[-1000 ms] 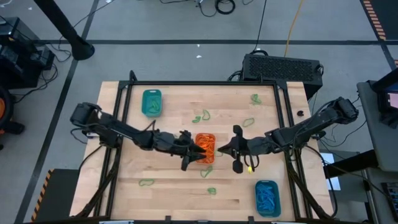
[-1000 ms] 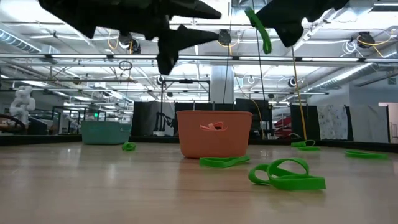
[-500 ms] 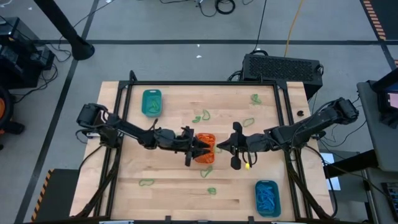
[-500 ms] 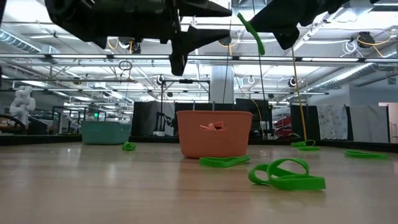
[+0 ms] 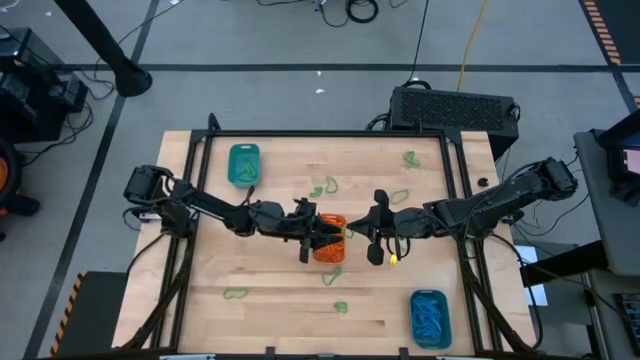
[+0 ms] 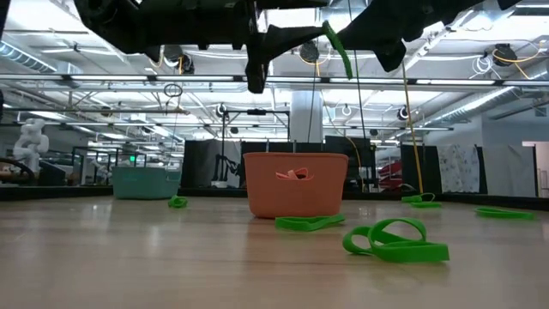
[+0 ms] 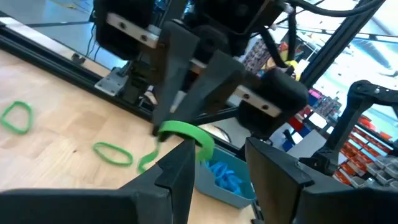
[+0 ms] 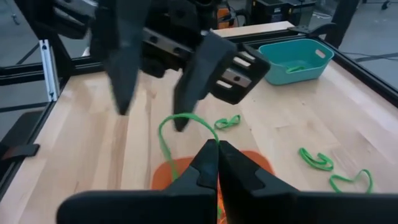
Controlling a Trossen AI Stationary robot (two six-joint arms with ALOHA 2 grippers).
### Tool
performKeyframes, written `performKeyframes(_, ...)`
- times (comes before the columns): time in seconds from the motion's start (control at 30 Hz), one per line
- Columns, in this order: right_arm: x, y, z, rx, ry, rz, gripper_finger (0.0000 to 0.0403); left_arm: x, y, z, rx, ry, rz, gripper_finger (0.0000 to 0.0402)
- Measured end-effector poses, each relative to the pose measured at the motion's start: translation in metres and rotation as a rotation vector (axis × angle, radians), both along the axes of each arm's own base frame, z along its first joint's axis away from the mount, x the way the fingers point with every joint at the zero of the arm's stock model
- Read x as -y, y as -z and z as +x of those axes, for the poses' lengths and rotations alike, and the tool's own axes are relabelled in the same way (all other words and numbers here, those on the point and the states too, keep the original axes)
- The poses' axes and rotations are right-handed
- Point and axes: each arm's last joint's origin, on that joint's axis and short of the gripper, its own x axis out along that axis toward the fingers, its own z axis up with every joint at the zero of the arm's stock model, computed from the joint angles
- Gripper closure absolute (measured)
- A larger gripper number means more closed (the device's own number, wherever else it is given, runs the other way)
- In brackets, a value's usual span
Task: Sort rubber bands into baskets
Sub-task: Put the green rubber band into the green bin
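My right gripper [image 5: 368,238] is shut on a green rubber band [image 8: 181,116] above the orange basket [image 6: 296,184] at mid-table. My left gripper [image 5: 322,240] is open, faces the right one from the table's left, and its fingers [image 8: 186,93] stand at the band's loop. In the left wrist view the band [image 7: 186,132] lies just ahead of my left gripper [image 7: 221,155]. A teal basket [image 5: 243,165] with green bands stands far left. A blue basket [image 5: 430,318] with blue bands stands near right. My right gripper pinches one end of the green band [image 8: 210,135] between its two shut fingers, coming level from the table's right. The rest of the loop sticks out ahead of the fingertips, lifted clear above the orange basket. My left gripper has one fingertip [image 8: 180,124] at the band's loop; I cannot tell whether it touches.
Loose green bands lie on the wood: near the far edge [image 5: 411,157], right of centre [image 5: 400,195], behind the orange basket [image 5: 323,187], and toward the near edge [image 5: 235,293], [image 5: 340,307]. Two lie close in the low view [image 6: 396,240], [image 6: 309,223].
My two grippers have come closer together above the orange basket: the left has gone toward the table's right, the right toward the table's left with the green band. The band stays clear of the table, and its free loop now reaches the left gripper's fingers.
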Motion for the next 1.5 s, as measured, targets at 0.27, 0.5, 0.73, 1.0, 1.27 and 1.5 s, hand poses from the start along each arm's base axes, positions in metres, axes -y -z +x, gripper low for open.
performKeyframes(0.27, 0.0020, -0.0005, 0.0007, 0.004, 0.005, -0.003, 0.0402, -0.0039, 0.0022, 0.0032, -0.060, -0.023, 0.008, 0.0253)
performKeyframes(0.5, 0.0020, -0.0005, 0.0007, 0.004, 0.003, -0.008, 0.0402, -0.0071, 0.0028, 0.0036, -0.066, -0.051, 0.009, 0.0253)
performKeyframes(0.73, 0.0020, -0.0005, 0.0007, 0.004, 0.003, -0.008, 0.0402, -0.0070, 0.0028, 0.0036, -0.067, -0.051, 0.009, 0.0257)
performKeyframes(1.0, 0.0020, -0.0005, 0.0007, 0.005, 0.004, -0.005, 0.0402, -0.0073, 0.0032, 0.0035, -0.070, -0.051, 0.006, 0.0337)
performKeyframes(1.27, 0.0019, -0.0004, 0.0007, 0.005, 0.006, 0.002, 0.0403, -0.0076, 0.0051, 0.0034, -0.088, -0.052, 0.021, 0.0395)
performKeyframes(1.5, 0.0019, -0.0003, 0.0007, 0.005, 0.006, 0.004, 0.0395, -0.0076, 0.0080, 0.0032, -0.116, -0.051, 0.037, 0.0398)
